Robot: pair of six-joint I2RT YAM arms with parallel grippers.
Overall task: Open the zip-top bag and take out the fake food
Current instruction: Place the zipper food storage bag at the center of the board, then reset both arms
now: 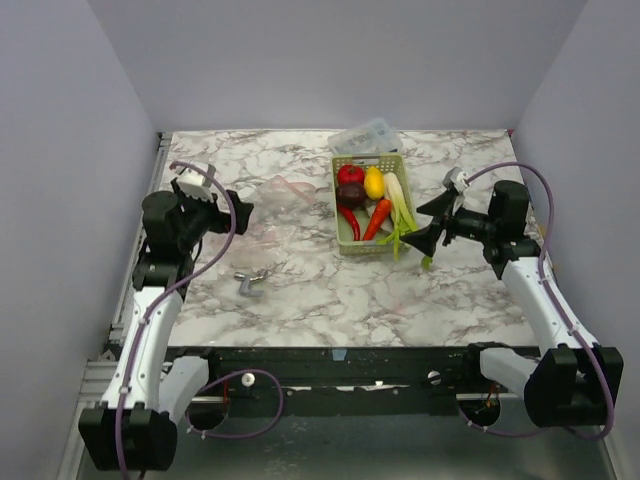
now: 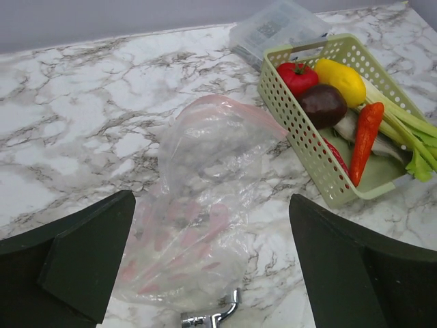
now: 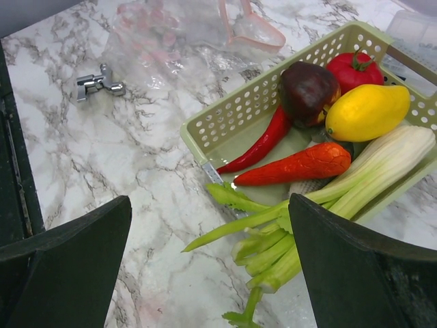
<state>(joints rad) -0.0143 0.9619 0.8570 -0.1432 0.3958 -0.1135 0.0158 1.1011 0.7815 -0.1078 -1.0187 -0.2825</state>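
The left gripper (image 1: 232, 210) and right gripper (image 1: 428, 226) both gape empty, the zip-top bag (image 1: 272, 205) lies slack left of centre, the fake food (image 1: 372, 200) fills the basket (image 1: 340, 215) at upper centre, so lifting straight up clear seems wisest

left end effector (image 2: 212, 263) spread wide; right end effector (image 3: 208, 263) likewise spread wide

Seen from my remote desk: the counter (image 1: 300, 300) is white marble veined in grey; the zip-top bag (image 2: 205, 205) is clear with a pink strip. I count, in the pale green perforated basket (image 2: 300, 130), a red fruit (image 2: 298, 74), yellow lemon (image 2: 340, 78), dark purple beet (image 2: 322, 104), orange carrot (image 2: 365, 137), red chili (image 3: 263, 140) and white-to-green leek (image 3: 369, 171).
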